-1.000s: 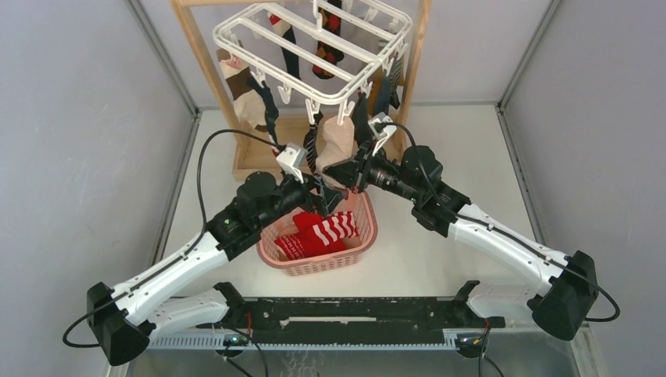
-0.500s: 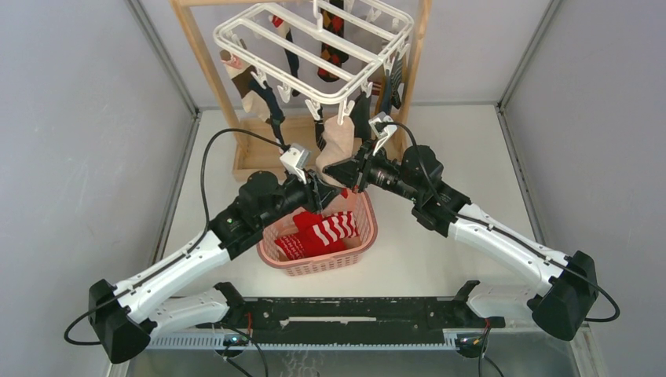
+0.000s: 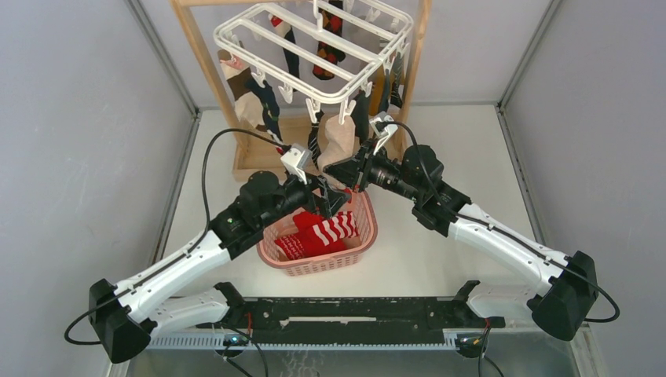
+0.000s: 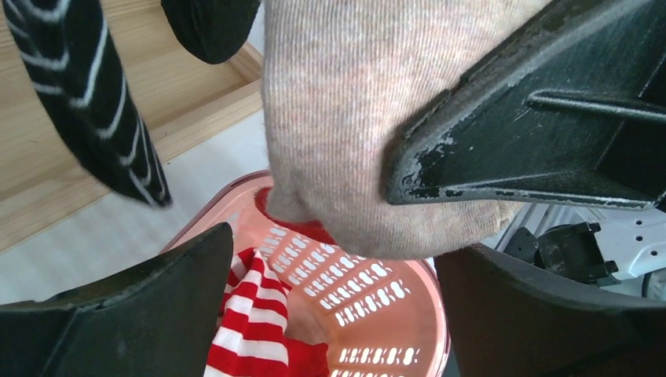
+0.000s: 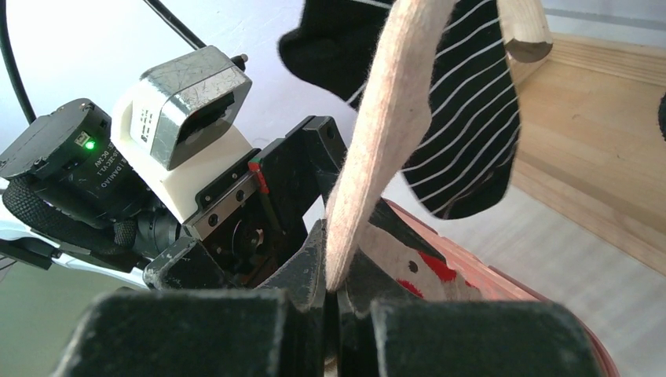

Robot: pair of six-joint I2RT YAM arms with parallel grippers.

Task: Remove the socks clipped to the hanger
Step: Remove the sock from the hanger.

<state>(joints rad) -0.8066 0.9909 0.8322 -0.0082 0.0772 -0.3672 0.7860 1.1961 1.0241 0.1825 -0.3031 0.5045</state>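
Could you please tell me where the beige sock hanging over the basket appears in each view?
Top external: beige sock at centre, just above the pink basket.
Left wrist: fills the upper middle.
Right wrist: edge-on, running down from top centre.
Shared landmark: the pink basket beneath it.

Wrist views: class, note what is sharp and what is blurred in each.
Right wrist view: the near fingers are blurred, the beige sock crisp. Left wrist view: that sock's knit shows sharply, while its own fingers look soft-edged.
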